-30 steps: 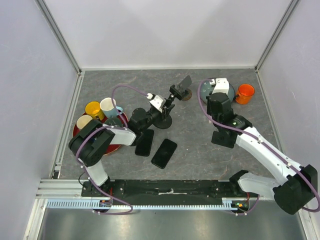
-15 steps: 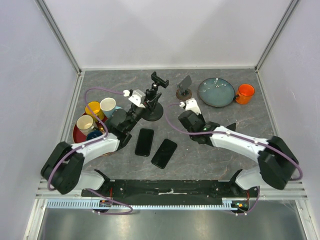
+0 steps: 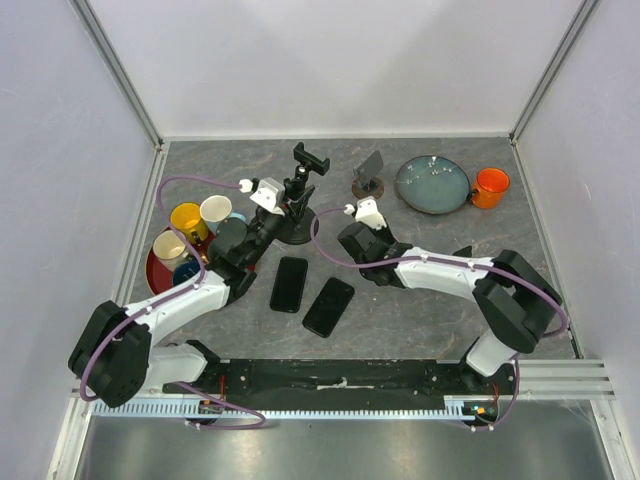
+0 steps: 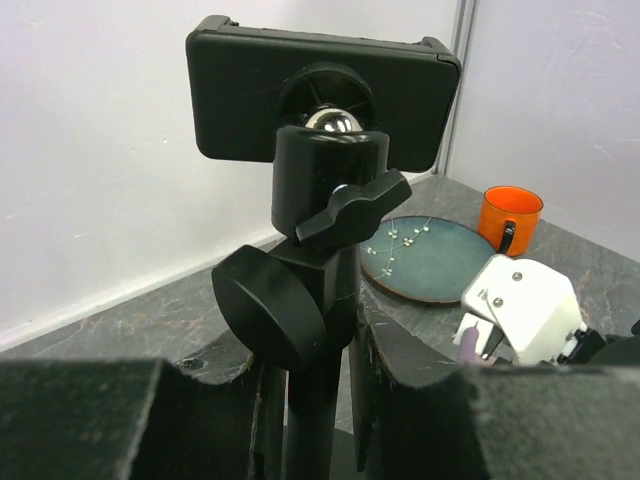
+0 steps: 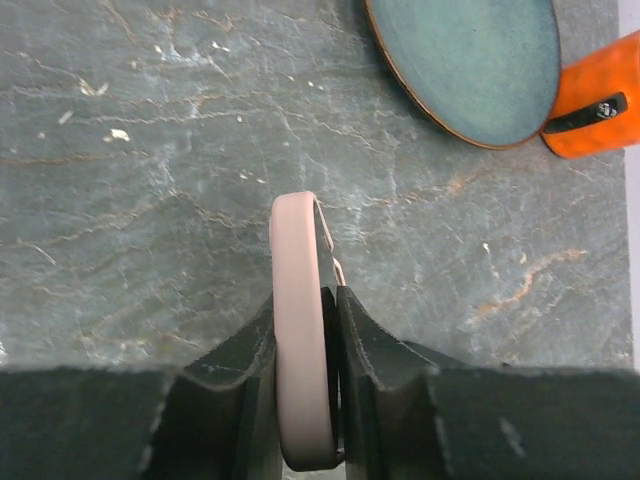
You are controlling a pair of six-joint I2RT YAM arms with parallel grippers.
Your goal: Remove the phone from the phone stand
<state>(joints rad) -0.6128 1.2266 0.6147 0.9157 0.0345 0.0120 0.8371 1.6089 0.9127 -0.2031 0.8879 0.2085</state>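
The black phone stand (image 3: 300, 192) is held up off the table at the back centre, its clamp head (image 4: 320, 95) turned away from the left wrist camera. My left gripper (image 3: 275, 222) is shut on the stand's post (image 4: 312, 400), one finger on each side. The phone (image 5: 296, 250), in a pink case, shows edge-on in the right wrist view, tilted over the grey table. My right gripper (image 5: 305, 300) is opening around it. In the top view my right gripper (image 3: 354, 234) sits just right of the stand and hides the phone.
Two black phones (image 3: 289, 284) (image 3: 328, 306) lie flat near the table's centre. A small brown-based holder (image 3: 369, 172), a teal plate (image 3: 432, 184) and an orange mug (image 3: 490, 187) are at the back right. Several cups stand on a red tray (image 3: 157, 262) at the left.
My right gripper came from beside the plate to the centre, just right of the stand. My left arm shifted the stand back and to the left.
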